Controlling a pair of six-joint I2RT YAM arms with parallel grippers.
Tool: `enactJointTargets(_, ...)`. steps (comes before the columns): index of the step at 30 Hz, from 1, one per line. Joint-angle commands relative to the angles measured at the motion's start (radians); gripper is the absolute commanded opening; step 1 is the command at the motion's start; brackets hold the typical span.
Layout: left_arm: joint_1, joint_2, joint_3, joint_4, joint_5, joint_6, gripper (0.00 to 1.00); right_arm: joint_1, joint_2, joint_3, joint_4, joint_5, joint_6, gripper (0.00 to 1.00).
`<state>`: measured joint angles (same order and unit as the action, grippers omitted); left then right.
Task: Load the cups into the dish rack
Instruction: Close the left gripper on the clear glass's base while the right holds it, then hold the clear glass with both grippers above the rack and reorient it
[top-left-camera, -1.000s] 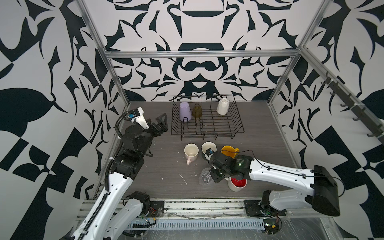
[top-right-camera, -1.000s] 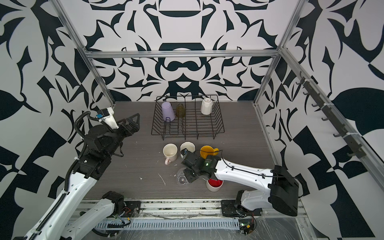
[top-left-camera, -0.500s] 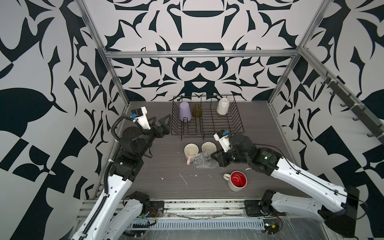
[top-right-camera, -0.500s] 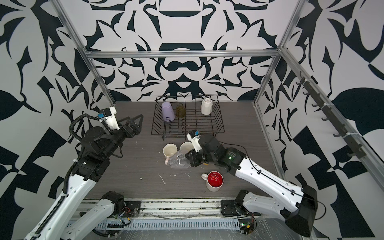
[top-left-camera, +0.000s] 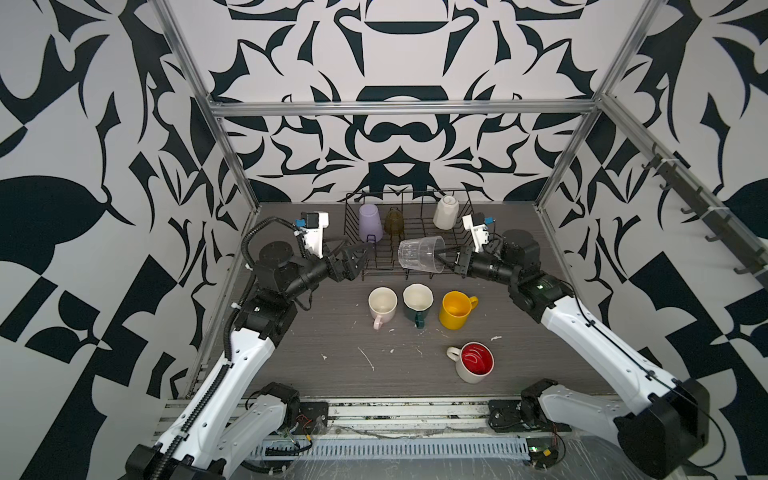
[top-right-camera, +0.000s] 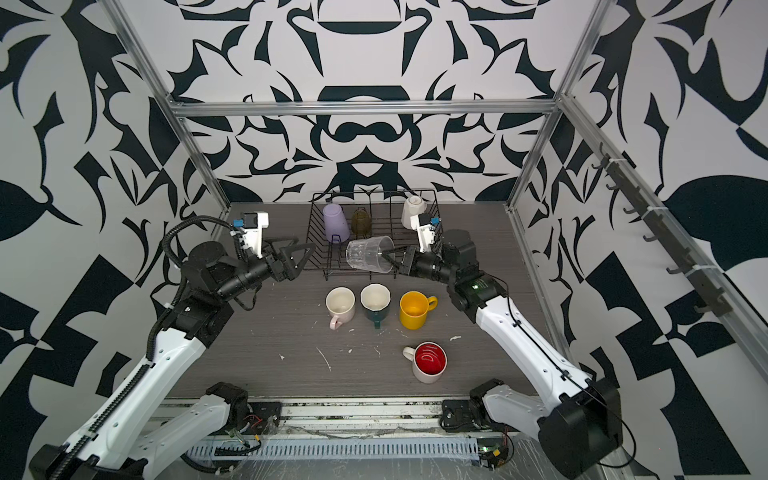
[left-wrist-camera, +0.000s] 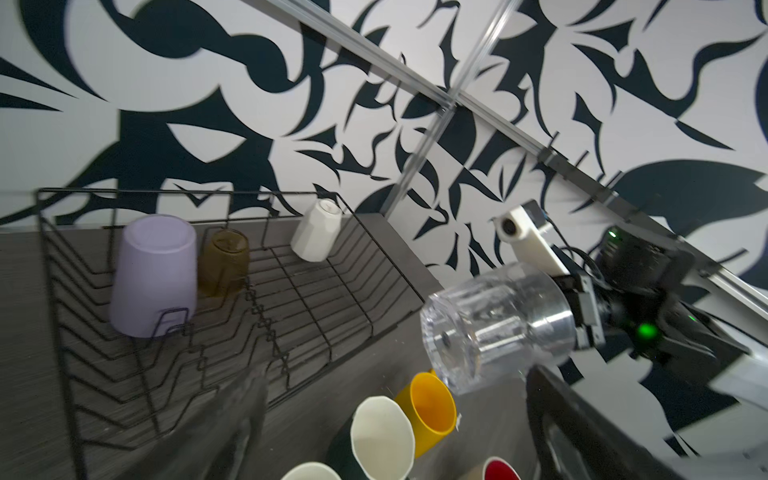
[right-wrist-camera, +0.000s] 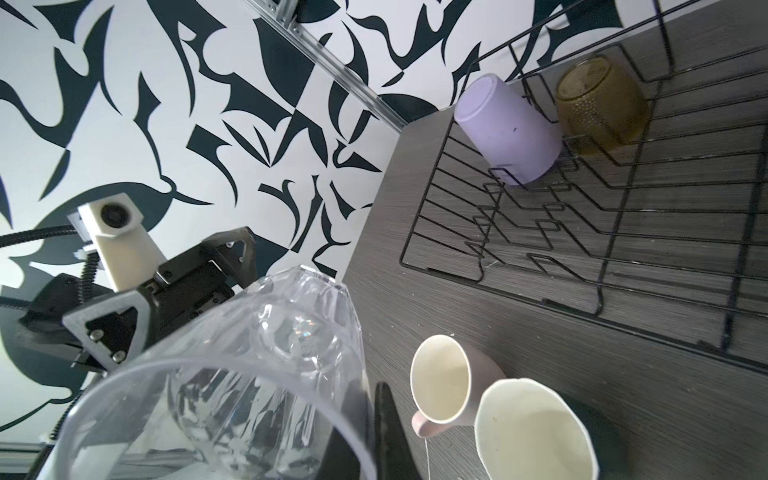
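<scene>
your right gripper (top-left-camera: 441, 254): clamped on the clear glass (top-left-camera: 417, 254) at its rim
clear glass: on its side in the air, near the dish rack (top-left-camera: 409, 232) front
your left gripper (top-left-camera: 360, 257): fingers wide apart, beside the rack

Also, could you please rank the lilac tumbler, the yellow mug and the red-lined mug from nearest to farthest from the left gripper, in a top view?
Measured from the open left gripper in a top view:
1. The lilac tumbler, upside down at the dish rack's left end.
2. The yellow mug, right end of the mug row.
3. The red-lined mug, alone at the front right.
</scene>
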<state>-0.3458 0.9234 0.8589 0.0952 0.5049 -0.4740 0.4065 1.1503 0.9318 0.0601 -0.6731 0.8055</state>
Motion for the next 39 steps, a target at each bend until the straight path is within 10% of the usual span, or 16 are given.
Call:
enactJointTargets(1,0.004,0.013,0.002,0.087,0.167,0.008,0.99,-0.009,0.014,0.018,0.21,-0.123,0.1,0.0)
enactJointTargets(39,0.0,0.103,0.027,0.221,0.483,-0.09,1.0,0.18,0.236,0.128,0.548,-0.252,0.237,0.0)
